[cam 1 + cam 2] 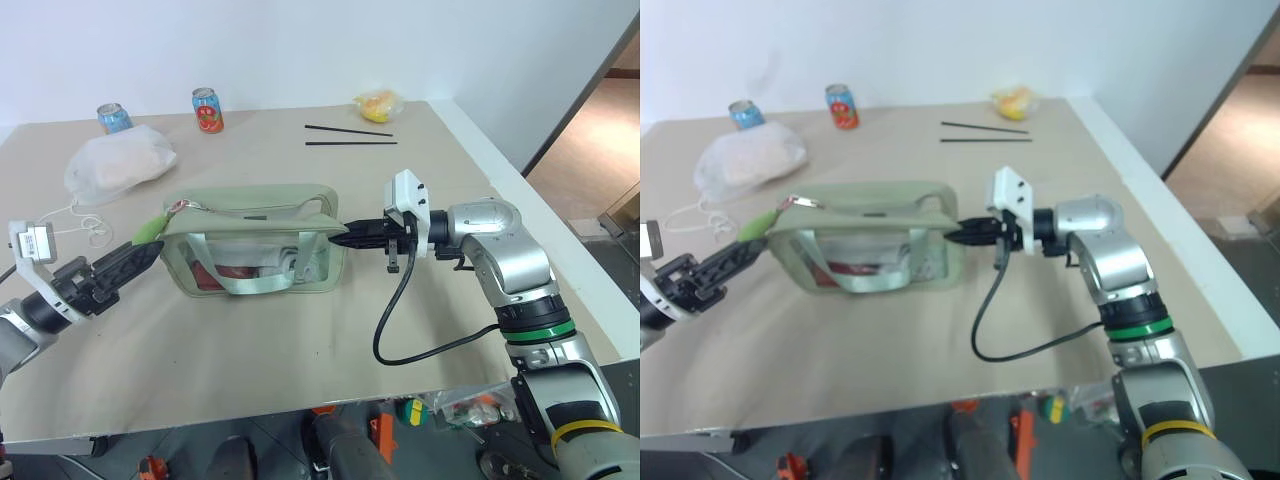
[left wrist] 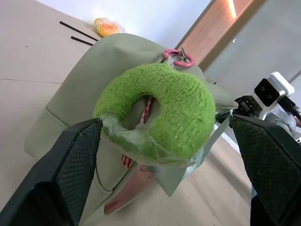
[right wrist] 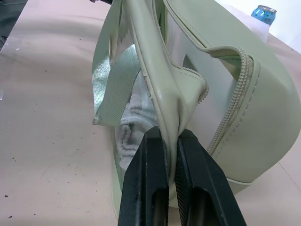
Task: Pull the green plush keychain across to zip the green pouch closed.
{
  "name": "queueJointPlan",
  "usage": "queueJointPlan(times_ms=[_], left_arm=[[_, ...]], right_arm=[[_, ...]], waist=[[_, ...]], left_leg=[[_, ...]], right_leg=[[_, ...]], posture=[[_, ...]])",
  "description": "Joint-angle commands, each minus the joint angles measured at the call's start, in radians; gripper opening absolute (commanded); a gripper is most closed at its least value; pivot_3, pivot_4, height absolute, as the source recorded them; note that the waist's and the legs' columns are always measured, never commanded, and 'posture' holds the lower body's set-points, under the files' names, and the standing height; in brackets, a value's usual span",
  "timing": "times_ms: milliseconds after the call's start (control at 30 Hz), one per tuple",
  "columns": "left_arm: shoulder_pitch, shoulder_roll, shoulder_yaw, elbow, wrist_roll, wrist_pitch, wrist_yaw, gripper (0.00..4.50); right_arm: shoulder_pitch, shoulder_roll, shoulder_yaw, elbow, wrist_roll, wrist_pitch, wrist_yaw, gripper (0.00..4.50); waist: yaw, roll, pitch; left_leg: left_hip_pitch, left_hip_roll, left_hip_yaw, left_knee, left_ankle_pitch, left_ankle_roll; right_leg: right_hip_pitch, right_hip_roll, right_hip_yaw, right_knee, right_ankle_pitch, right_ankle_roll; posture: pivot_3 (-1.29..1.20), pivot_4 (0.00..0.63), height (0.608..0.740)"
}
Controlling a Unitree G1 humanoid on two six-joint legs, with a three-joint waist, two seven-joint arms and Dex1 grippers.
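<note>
At the frame's lower left, the left gripper (image 1: 150,248) reaches up and to the right, jaws spread wide. From the right, the silver right arm (image 1: 505,260) bends inward, its right gripper (image 1: 338,238) pointing left with fingers pinched together.

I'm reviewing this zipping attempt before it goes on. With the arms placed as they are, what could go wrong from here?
1. The left gripper stands open around the green plush keychain, not yet closed; the soft charm may squash or slip out when pulled.
2. The right gripper is shut on a thin edge fold of the green pouch; a pull could tear it free and drag the pouch.
3. The pink clip could twist, jamming the zipper.
</note>
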Motion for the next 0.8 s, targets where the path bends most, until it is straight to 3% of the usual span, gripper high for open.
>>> queueJointPlan(times_ms=[33,133,500,667,800], left_arm=[[-0.022,0.019,0.04,-0.006,-0.03,0.0,0.0,4.5],[-0.031,0.016,0.045,0.001,-0.045,0.008,0.002,3.72],[-0.032,0.014,0.055,-0.005,-0.069,0.003,0.005,0.02],[-0.075,0.01,0.036,-0.016,-0.054,-0.021,0.013,0.02],[-0.195,0.004,-0.003,-0.044,-0.039,-0.052,0.054,0.02]], right_arm=[[-0.002,-0.007,-0.031,-0.012,0.014,-0.002,-0.008,0.08],[-0.001,-0.01,-0.029,-0.008,0.009,-0.005,-0.008,0.0],[-0.006,-0.011,-0.03,0.017,0.003,-0.012,-0.007,0.0],[-0.011,-0.011,-0.029,0.024,0.001,-0.015,-0.008,0.0],[-0.012,-0.01,-0.027,0.025,0.0,-0.016,-0.007,0.0]], waist=[[0.0,0.0,0.0],[0.0,0.0,0.0],[0.0,0.0,0.0],[0.001,0.0,0.0],[0.005,-0.001,0.0]], left_leg=[[0.0,0.0,0.0,0.0,0.0,0.0],[0.0,0.0,0.0,0.0,0.0,0.0],[0.0,0.0,0.0,0.0,0.0,0.0],[0.0,0.0,0.0,0.0,0.0,0.0],[0.0,-0.001,0.0,0.001,0.0,0.0]], right_leg=[[0.0,0.0,0.0,0.0,0.0,0.0],[0.0,0.0,0.0,0.0,0.0,0.0],[0.0,-0.001,0.0,0.0,0.0,0.0],[0.0,-0.001,0.0,0.0,0.0,0.0],[0.001,-0.001,0.0,0.0,0.0,0.001]], posture=[[0.0,0.15,0.74],[0.0,0.15,0.74],[0.0,0.15,0.74],[0.0,0.15,0.74],[0.0,0.15,0.74]])
